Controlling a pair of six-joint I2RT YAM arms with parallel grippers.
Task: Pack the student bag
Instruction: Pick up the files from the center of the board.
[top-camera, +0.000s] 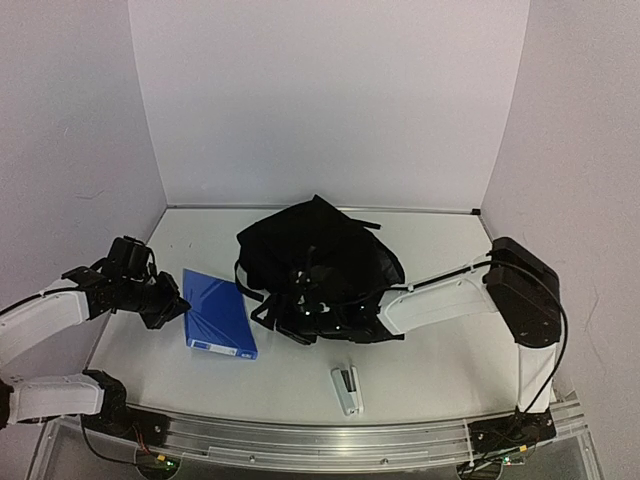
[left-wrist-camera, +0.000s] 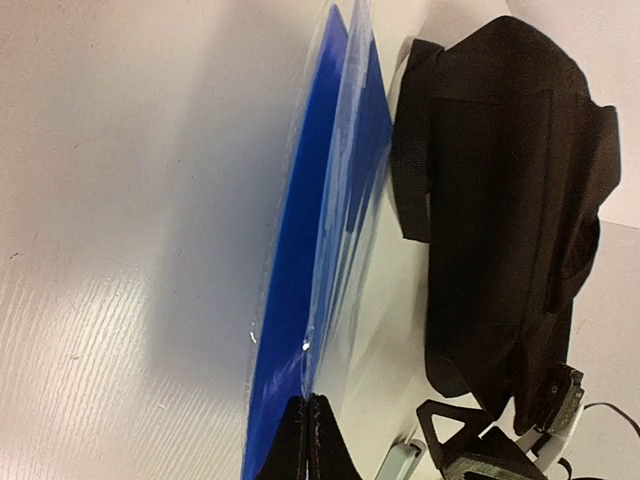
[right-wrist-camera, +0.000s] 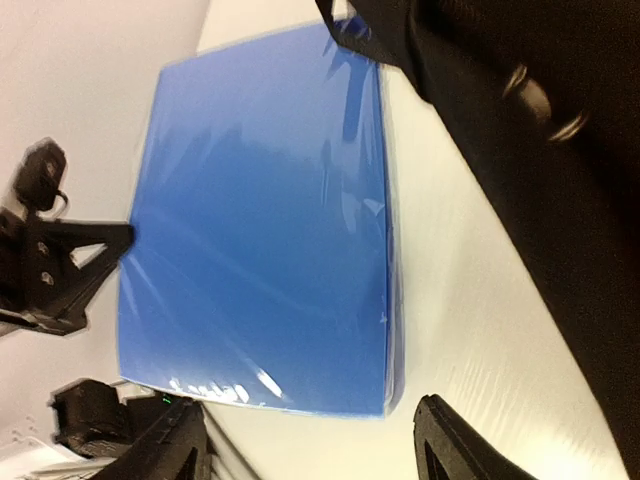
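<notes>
Left fingers (left-wrist-camera: 312, 442) pinched together on the edge of the blue book (top-camera: 218, 312). Right fingers (top-camera: 280, 318) apart, holding nothing. The student bag (top-camera: 325, 250) lies on the tabletop (top-camera: 440, 370), against the right fingers and beyond the book from the left fingers.

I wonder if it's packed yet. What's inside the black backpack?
Nothing inside shows: the backpack lies crumpled, and its black fabric covers whatever it holds. The blue folder in the left fingers and the stapler on the table are outside it.
</notes>
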